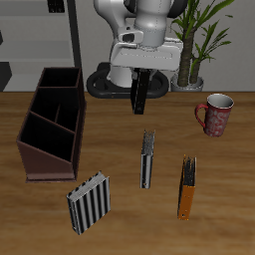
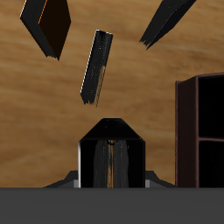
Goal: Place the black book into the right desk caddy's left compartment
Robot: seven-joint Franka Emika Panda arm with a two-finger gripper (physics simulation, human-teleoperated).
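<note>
gripper (image 1: pixel 140 88): your fingers are clamped on the black book (image 1: pixel 140 95), up off the table.
black book: hangs upright from the fingers in the exterior view, dark and narrow, lower end clear of the wood. In the wrist view (image 2: pixel 112 160) it fills the space right under the camera, so the fingertips themselves are hidden; contact looks firm, but I can't see the pads.
position: you're above the back half of the table (image 1: pixel 120 129), roughly mid-width.
right desk caddy (image 1: pixel 50 125): dark reddish-brown, sits on the table well apart from the book, nearer the front edge than the gripper. Dividers visible inside. Its edge also shows in the wrist view (image 2: pixel 201 127).
striped book, narrow (image 1: pixel 147 161): standing upright on the table, forward of the gripper.
striped book, wide (image 1: pixel 89 202): upright, near the front edge, just beside the caddy.
orange-spined book (image 1: pixel 187 187): upright, near the front edge.
mug (image 1: pixel 216 113): upright, far side from the caddy.
</note>
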